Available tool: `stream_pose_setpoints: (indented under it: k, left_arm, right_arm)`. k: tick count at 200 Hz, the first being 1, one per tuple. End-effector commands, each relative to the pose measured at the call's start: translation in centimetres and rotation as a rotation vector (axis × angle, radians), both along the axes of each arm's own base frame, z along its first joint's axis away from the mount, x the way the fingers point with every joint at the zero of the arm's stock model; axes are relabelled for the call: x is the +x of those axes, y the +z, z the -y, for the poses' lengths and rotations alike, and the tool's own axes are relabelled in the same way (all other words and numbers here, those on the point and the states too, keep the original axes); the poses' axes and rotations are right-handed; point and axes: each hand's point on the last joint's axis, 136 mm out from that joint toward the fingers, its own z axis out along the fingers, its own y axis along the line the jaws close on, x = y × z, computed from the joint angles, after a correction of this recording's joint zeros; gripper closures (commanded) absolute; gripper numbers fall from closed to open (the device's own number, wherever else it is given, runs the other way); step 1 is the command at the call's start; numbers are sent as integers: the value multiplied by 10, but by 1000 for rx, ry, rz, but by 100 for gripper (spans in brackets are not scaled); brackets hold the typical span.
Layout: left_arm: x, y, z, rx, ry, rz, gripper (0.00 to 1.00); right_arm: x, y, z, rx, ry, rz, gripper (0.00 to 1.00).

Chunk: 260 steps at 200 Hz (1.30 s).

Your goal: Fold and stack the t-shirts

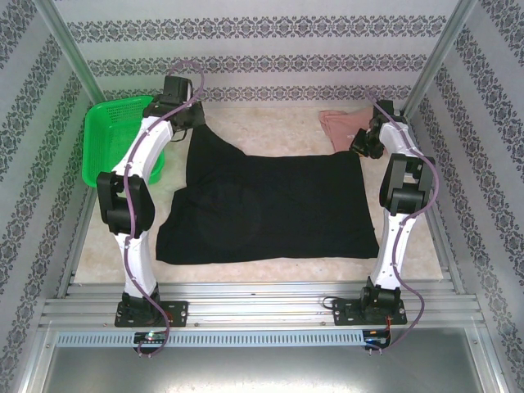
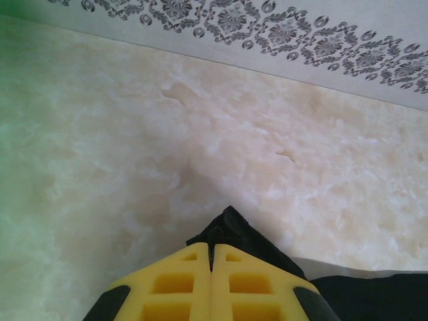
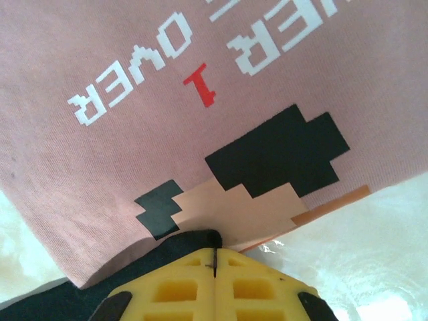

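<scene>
First fold of the black tee (image 1: 270, 205), grasp stage. It lies spread flat mid-worktop (image 1: 278, 123), not yet folded.

Left claw (image 2: 211, 253): fingers together, clamped on a small peak of black cloth at the tee's far-left corner.

Right claw (image 3: 214, 257): fingers together at the tee's far-right corner, with black cloth right at the tips, so it looks clamped on the black tee.

The pink tee (image 3: 134, 154) lies folded in a small, flat bundle at the far right of the worktop, print side up. Its edge sits on or against that black corner. Can't tell whether any pink cloth is caught in the pinch. The basket (image 1: 110, 135) stands far left, apart from both tees.

Judged progress: early, only the pink tee folded, nothing stacked.

Next move likely needs both claws to lift together and carry the far edge toward the near edge, level and at the same pace, so the fold lands square. Risks: the thin corner pinches may slip, and the right side may drag the pink tee along.
</scene>
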Motion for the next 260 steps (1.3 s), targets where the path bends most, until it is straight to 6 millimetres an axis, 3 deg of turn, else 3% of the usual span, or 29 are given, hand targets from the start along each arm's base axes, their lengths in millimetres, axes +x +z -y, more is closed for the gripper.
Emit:
stream_pose_setpoints:
  k: [1, 63, 192, 233, 260]
  left_arm:
    - [-2, 29, -8, 15, -16, 51, 100]
    - [-2, 46, -27, -32, -4, 102, 100]
    - [-9, 69, -33, -11, -101, 191, 100]
    - [-14, 100, -18, -55, -166, 314, 100]
    - [-12, 97, -18, -44, -171, 330, 100]
  right_arm:
    - [8, 22, 8, -20, -22, 69, 100]
    - [6, 70, 9, -36, -3, 166, 100]
    - [-2, 95, 17, -7, 4, 246, 100]
    - [-5, 106, 22, -29, -7, 284, 100]
    - [-7, 114, 34, -39, -33, 306, 100]
